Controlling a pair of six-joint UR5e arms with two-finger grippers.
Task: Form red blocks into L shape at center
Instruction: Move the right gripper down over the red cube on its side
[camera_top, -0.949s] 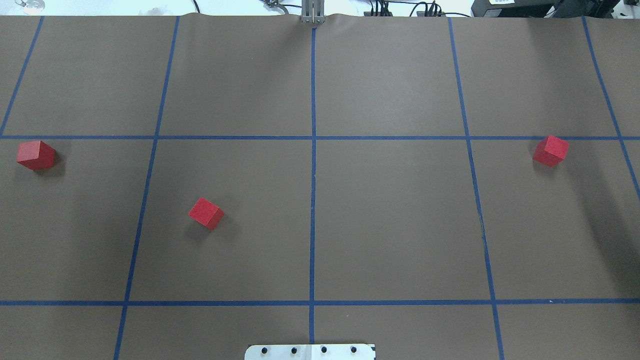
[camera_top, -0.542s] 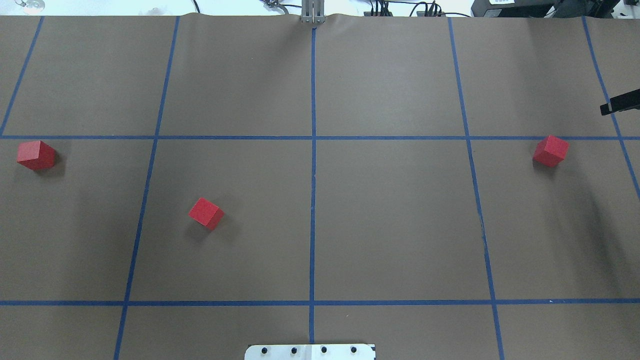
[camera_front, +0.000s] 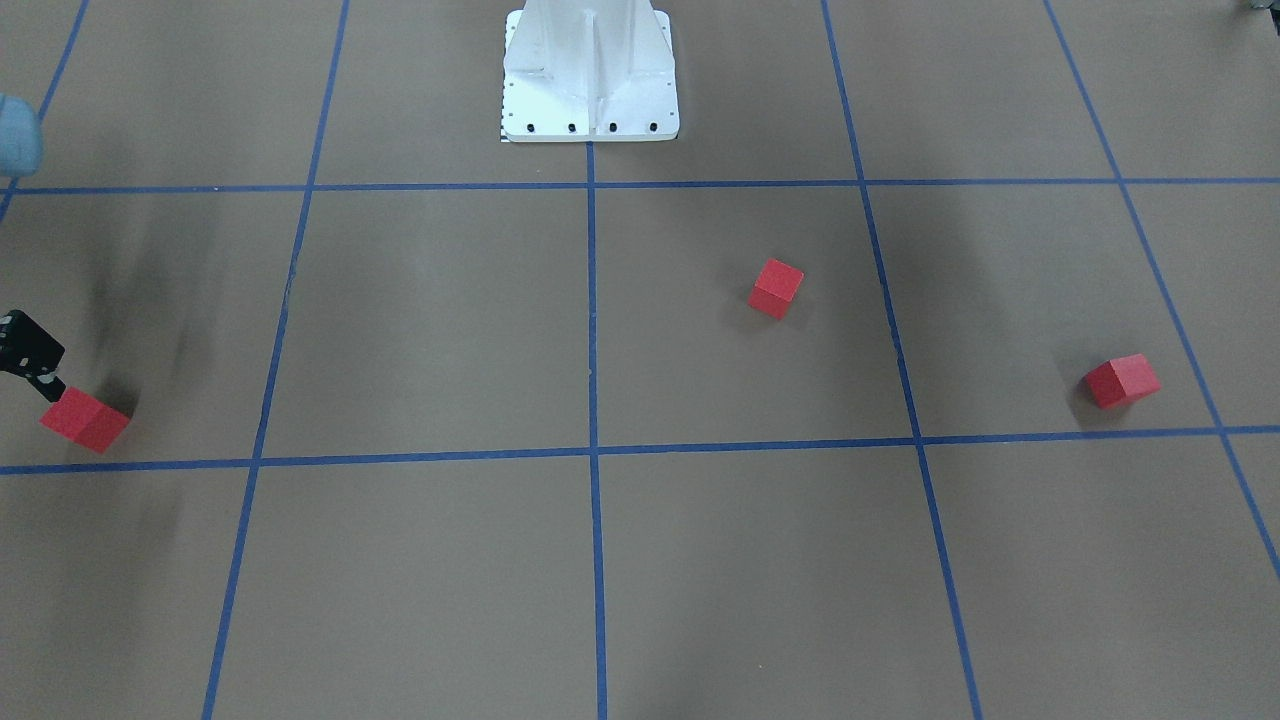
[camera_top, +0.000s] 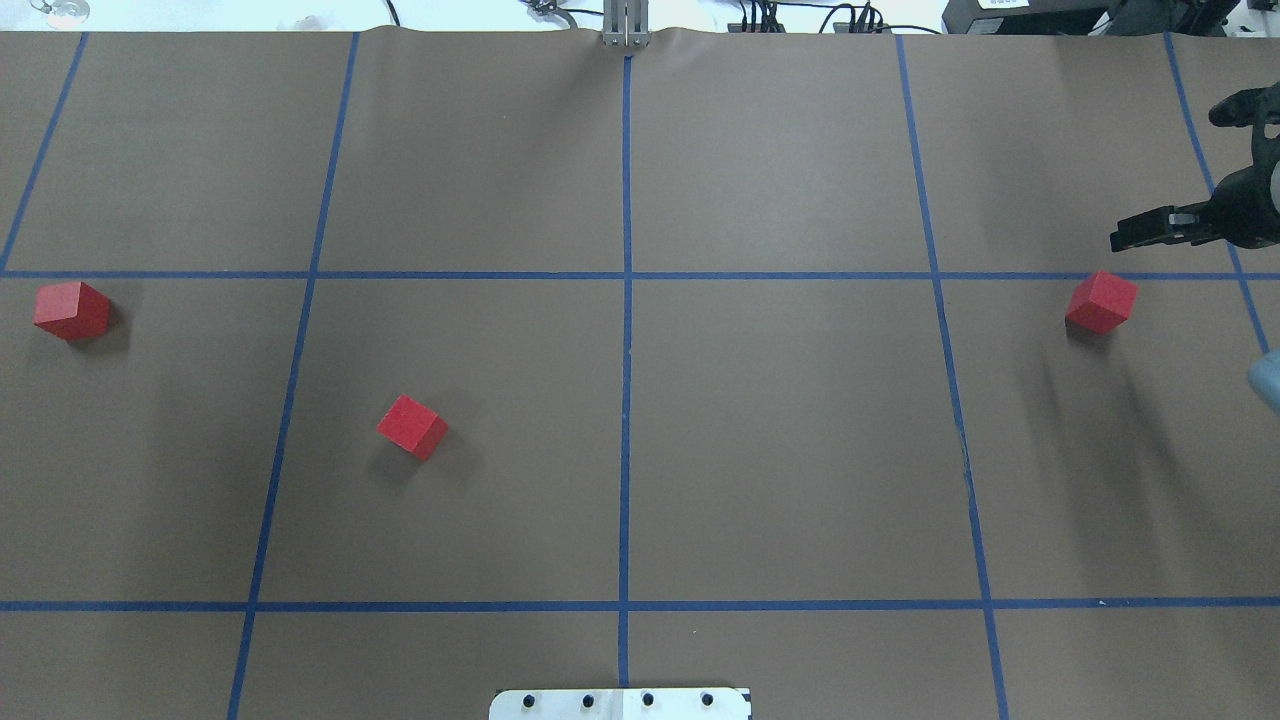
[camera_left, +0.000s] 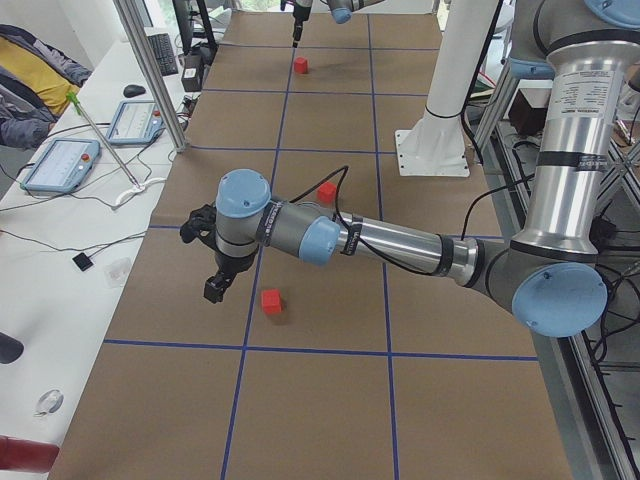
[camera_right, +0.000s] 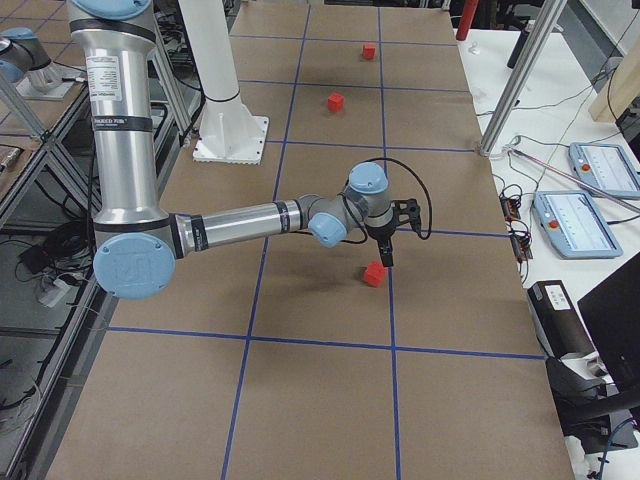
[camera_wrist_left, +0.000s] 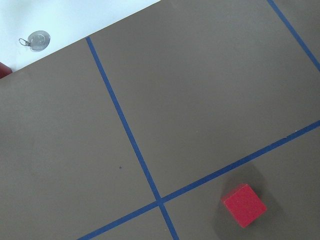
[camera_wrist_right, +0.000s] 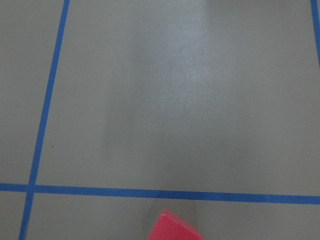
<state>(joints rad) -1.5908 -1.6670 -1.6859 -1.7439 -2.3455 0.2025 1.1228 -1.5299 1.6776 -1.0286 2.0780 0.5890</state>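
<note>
Three red blocks lie apart on the brown paper: a far-left block (camera_top: 72, 311), a block left of the middle (camera_top: 412, 427), and a right block (camera_top: 1101, 302). The center (camera_top: 626, 440), on the middle blue tape line, holds nothing. My right gripper (camera_top: 1125, 238) hangs just beyond the right block (camera_right: 375, 273). Its fingers show as one dark bar, so I cannot tell open from shut. The right wrist view catches that block's corner (camera_wrist_right: 174, 229). My left gripper (camera_left: 213, 292) hovers beside the far-left block (camera_left: 270, 301), and its state cannot be told. The left wrist view shows this block (camera_wrist_left: 243, 205).
The white robot base plate (camera_top: 620, 703) sits at the near edge. Touch panels (camera_right: 600, 170) and cables lie on the white side bench beyond the paper, with an aluminium post (camera_right: 520, 70) there. A dark and yellow jacket lies beside the bench.
The right gripper has come in from the right edge and moved left and nearer to the right block. All three blocks stayed put.
</note>
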